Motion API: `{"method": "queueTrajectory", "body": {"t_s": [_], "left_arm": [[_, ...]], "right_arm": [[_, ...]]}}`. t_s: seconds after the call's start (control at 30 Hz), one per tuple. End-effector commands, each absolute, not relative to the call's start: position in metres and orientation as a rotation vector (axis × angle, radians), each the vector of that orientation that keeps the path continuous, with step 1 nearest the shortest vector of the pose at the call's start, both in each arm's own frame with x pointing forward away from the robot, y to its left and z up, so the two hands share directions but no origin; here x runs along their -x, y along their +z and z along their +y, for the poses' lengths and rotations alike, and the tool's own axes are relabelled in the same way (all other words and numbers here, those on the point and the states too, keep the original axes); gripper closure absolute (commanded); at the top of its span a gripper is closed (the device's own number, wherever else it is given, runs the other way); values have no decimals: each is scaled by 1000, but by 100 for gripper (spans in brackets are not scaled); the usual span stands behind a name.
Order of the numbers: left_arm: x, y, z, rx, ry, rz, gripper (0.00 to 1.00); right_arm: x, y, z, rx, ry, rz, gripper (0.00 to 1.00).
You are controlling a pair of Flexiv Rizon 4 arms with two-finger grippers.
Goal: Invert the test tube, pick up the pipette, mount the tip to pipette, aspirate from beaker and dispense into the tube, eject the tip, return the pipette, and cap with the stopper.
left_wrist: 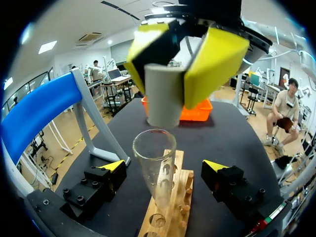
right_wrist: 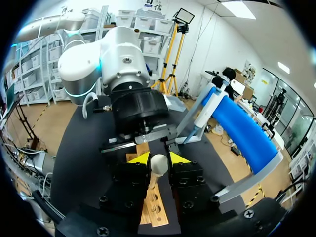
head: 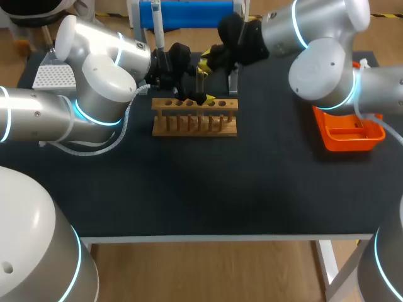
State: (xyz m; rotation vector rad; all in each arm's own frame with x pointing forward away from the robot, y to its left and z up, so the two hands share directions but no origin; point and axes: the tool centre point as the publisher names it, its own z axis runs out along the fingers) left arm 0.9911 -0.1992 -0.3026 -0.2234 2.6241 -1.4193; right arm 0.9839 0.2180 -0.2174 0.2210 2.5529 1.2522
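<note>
A clear test tube stands upright in the wooden rack, mouth up. My left gripper is open, one yellow tip on each side of the tube and apart from it. Just above the tube's mouth hangs a pale grey stopper, with my right gripper shut on it. In the right wrist view the stopper sits between that gripper's yellow tips, over the rack. From the head view both grippers, left and right, meet over the rack. The pipette hangs on its blue stand.
An orange bin sits at the table's right side, and a white tip box at the back left. A grey foot of the blue stand rests behind the rack. The stand's grey leg is close beside my left gripper.
</note>
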Motion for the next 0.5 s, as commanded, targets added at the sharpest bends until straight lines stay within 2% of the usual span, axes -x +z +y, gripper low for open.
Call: {"method": "queueTrajectory", "body": {"t_s": [0.03,0.5], "left_arm": [[-991,-302,-199,223,-1417,2627,0],[-991,-302,-199,223,-1417,2627,0]], "right_arm": [[-986,-213,220,-214,1233,2560,100],[-990,-210,229,-185,1194,2579,100]]}}
